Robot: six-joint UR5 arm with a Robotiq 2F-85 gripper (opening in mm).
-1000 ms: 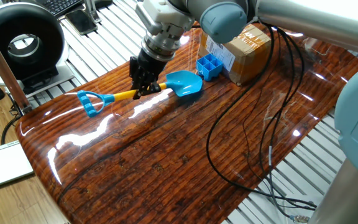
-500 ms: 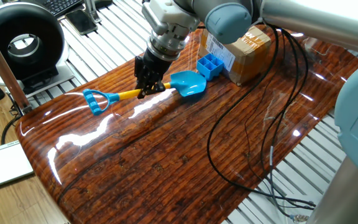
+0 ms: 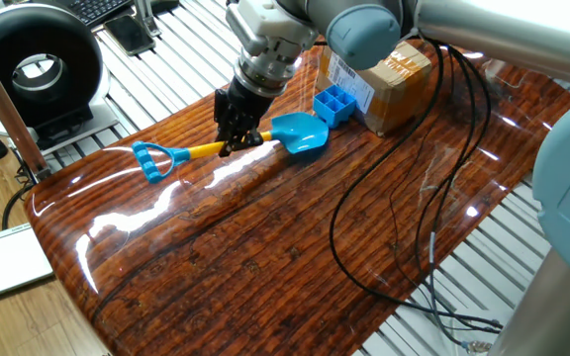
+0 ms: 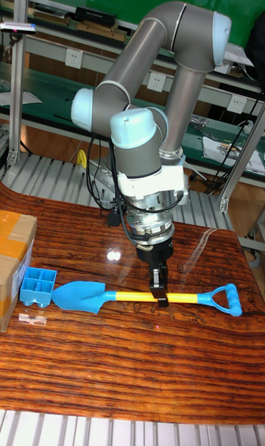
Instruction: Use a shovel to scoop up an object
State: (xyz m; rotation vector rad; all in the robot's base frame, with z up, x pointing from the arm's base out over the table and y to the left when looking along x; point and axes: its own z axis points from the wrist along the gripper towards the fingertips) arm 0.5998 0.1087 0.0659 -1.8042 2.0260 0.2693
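The shovel lies nearly flat over the wooden table, light-blue blade toward the object, blue loop end pointing away. My gripper is shut on its yellow shaft, near the middle. The object, a small blue tray with four compartments, sits just past the blade tip, against a cardboard box. In the tall fixed view the blade tip is at the tray's edge; whether they touch I cannot tell.
A brown cardboard box with a white label stands right behind the tray. Black cables hang over the table's right half. A small clear piece lies near the tray. A black ring-shaped device stands off the table's left end.
The gripper moved the shovel right, toward the tray, between one second and half a second ago. Since then nothing has visibly moved.
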